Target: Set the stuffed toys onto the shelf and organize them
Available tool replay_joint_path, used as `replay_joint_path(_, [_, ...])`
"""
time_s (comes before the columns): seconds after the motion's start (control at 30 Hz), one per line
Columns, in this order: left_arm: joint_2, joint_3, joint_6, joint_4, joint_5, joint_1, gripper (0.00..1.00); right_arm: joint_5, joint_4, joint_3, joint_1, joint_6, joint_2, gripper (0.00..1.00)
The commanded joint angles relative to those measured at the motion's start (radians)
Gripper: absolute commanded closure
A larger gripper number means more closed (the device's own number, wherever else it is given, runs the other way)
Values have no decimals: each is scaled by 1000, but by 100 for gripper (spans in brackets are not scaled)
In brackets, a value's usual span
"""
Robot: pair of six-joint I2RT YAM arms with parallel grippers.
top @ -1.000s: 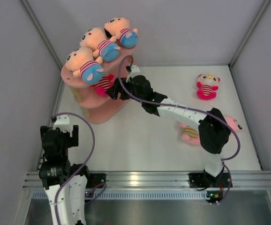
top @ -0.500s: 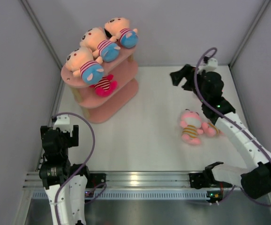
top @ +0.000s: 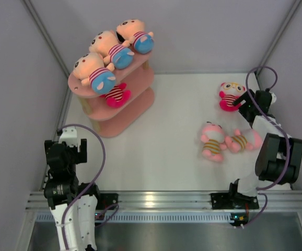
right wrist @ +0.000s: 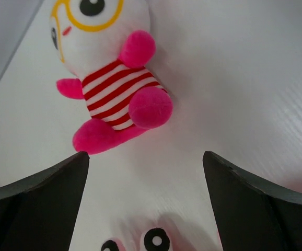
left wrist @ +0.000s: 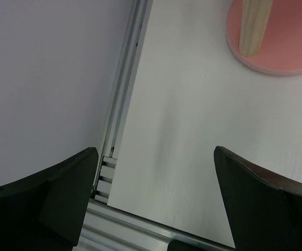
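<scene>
Top external view: a pink three-tier shelf [top: 127, 119] is seen at the far left of the white table [top: 161, 151], close to the left wall. Three peach-headed toys [top: 112, 49] with blue bottoms and striped shirts are laid in a row along its top board. One magenta toy [top: 117, 94] in a striped shirt is lodged on the middle board, partly covered by the board above.

Three more toys are left on the table, well apart from the shelf. A white-faced toy [top: 230, 95] with glasses and a magenta body is set at the far right. Nearer the arms, a pink toy [top: 212, 141] with yellow stripes is laid on its back, and a second pink toy [top: 242, 140] is pressed against its right side.

The right hand [right wrist: 146, 172] is held just beside the white-faced toy, on its right. In the right wrist view its fingers [right wrist: 41, 183] are spread wide and nothing is gripped between them; the toy is seen just beyond the tips, untouched. A pair of black eyes is cut off at the lower edge of that view, and it cannot be told which toy they belong to.

The left hand [left wrist: 156, 172] is kept back at the near left corner, its fingers wide apart and empty over bare table. Beyond it, the shelf's bottom board and one wooden post [left wrist: 253, 29] are seen.
</scene>
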Motion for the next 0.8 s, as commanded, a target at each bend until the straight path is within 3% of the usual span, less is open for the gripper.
replay_joint_path(0.0, [17,-7,-5,51,-14,17,1,-106,113,61,-20,43,122,10])
replay_joint_path(0.2, [30,-7,-3,49,-11,37,2,-147,224,137,-32,71,303,16])
replay_joint_path(0.47, [40,-13,1,57,-1,63,2,-233,311,222,-46,16,397,23])
replay_joint_path(0.57, [43,-13,3,57,0,69,2,-235,291,260,-49,3,431,43])
replay_joint_path(0.6, [43,-13,3,57,3,70,2,-232,289,268,-51,0,437,60])
replay_joint_path(0.7, [45,-13,1,58,3,76,2,-227,263,285,-52,-11,436,88])
replay_joint_path(0.77, [43,-13,4,57,6,78,2,-248,252,285,-54,-14,414,98])
